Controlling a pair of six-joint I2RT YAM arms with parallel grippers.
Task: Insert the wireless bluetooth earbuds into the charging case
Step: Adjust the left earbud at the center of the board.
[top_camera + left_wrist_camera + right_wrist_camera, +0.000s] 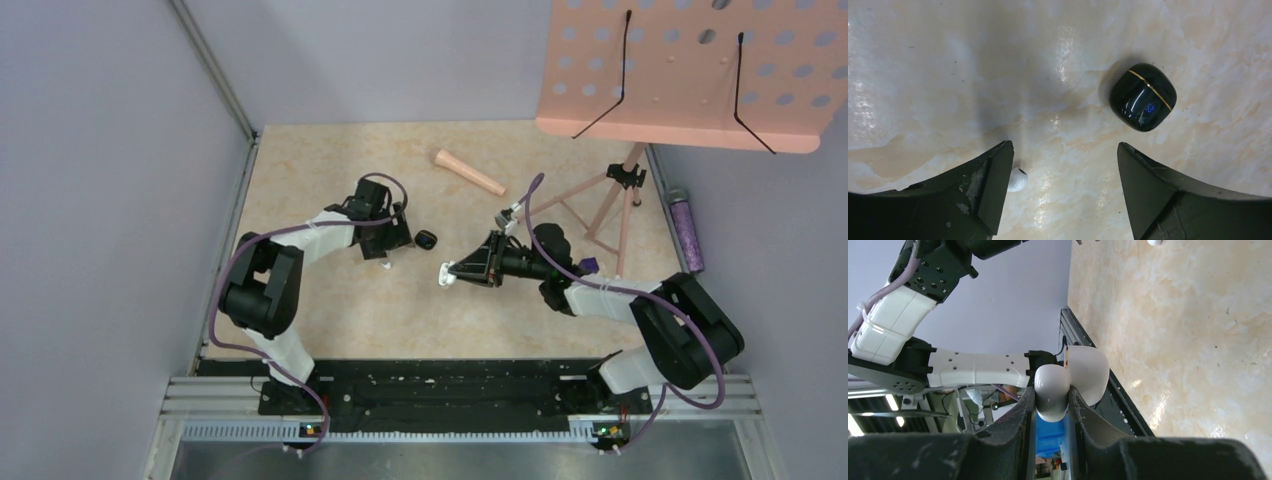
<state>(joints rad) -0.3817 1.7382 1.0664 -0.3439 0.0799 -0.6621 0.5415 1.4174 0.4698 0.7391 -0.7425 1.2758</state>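
The right pincer is clenched on a white shell. It is made of two rounded halves, and the front half sits between the two fingers. I cannot tell if this shell is a case standing open.

The left pincer is released, with a wide gap between its jaws and nothing in it, and it points down at the table. One white earbud lies on the table just inside one finger, very near to it; I cannot tell if they touch. A shut black case, with a gold line and a small blue light, lies past the fingertips, toward the other finger.

Well beyond both pincers lie a peach cylinder and a pink music stand.
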